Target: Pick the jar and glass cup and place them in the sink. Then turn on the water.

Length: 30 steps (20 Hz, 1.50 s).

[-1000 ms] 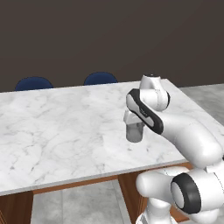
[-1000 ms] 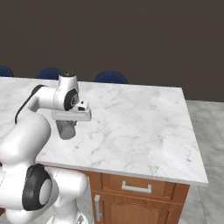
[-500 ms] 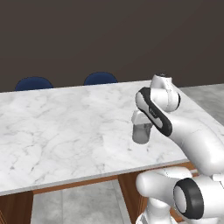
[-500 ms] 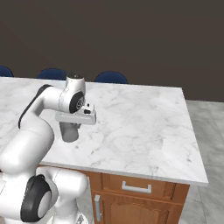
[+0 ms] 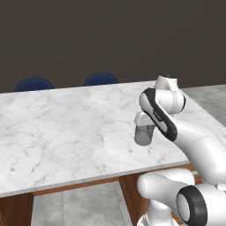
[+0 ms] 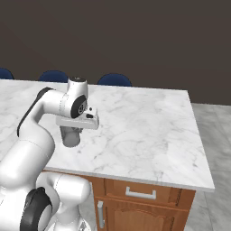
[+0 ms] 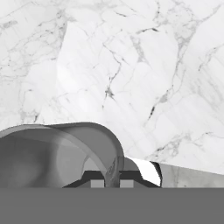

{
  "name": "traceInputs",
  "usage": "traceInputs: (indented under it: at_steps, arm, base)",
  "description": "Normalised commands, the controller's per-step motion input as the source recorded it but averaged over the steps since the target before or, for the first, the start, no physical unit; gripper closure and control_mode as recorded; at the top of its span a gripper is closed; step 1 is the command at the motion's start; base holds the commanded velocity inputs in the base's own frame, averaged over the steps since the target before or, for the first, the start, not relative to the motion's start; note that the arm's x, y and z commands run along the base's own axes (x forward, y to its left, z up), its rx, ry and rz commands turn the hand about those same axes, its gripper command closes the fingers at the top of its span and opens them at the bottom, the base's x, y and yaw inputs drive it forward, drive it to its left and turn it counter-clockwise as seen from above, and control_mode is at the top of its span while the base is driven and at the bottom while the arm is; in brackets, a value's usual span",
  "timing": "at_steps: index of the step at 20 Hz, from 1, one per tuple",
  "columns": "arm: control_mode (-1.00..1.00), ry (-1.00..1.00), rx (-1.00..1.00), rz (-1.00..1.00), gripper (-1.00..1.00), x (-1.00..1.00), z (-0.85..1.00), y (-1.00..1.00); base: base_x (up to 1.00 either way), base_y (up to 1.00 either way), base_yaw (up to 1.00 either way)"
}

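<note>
Hanging from the fingers [image 5: 144, 132] above the white marble worktop [image 5: 66, 128], the glass cup [image 5: 144, 135] is a plain translucent grey tumbler, upright, with its base clear of the stone. In the right base view the same cup [image 6: 71, 136] sits directly under the flat white hand, near the front left part of the worktop [image 6: 144, 131], and the fingers [image 6: 71, 131] are clenched on its rim. The hand view looks down past the cup [image 7: 61, 153], whose curved grey wall and rim take up the lower left; one dark fingertip presses the rim from outside, and the wall runs between the two tips. Below it lies veined marble [image 7: 144, 65], with a paler, lens-like patch where light passes through the glass.

Behind the far edge of the worktop, two blue chair backs [image 5: 101, 79] show in the left base view and three in the right base view. A wooden cabinet front with a silver drawer handle [image 6: 140, 194] sits under the worktop's near edge. Grey floor tiles [image 6: 216, 135] lie to the right of the island.
</note>
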Motion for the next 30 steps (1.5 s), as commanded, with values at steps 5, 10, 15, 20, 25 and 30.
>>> traceInputs:
  at_steps: [5,10,15,20,25,30]
  arm:
    - [-1.00,0.00,0.00,0.00,1.00,-0.03,0.11,0.00]
    - [-1.00,0.00,0.00,0.00,1.00,-0.12,0.24,-0.06]
    - [-1.00,0.00,0.00,0.00,1.00,-0.16,0.19,-0.16]
    - [-1.00,0.00,0.00,0.00,1.00,-0.21,0.11,-0.19]
    - [-1.00,0.00,0.00,0.00,1.00,-0.22,0.10,-0.06]
    - [-1.00,0.00,0.00,0.00,1.00,-0.19,0.07,0.00]
  base:
    - [0.00,0.00,0.00]
    - [0.00,0.00,0.00]
    - [0.00,0.00,0.00]
    - [0.00,0.00,0.00]
    - [0.00,0.00,0.00]
    - [0.00,0.00,0.00]
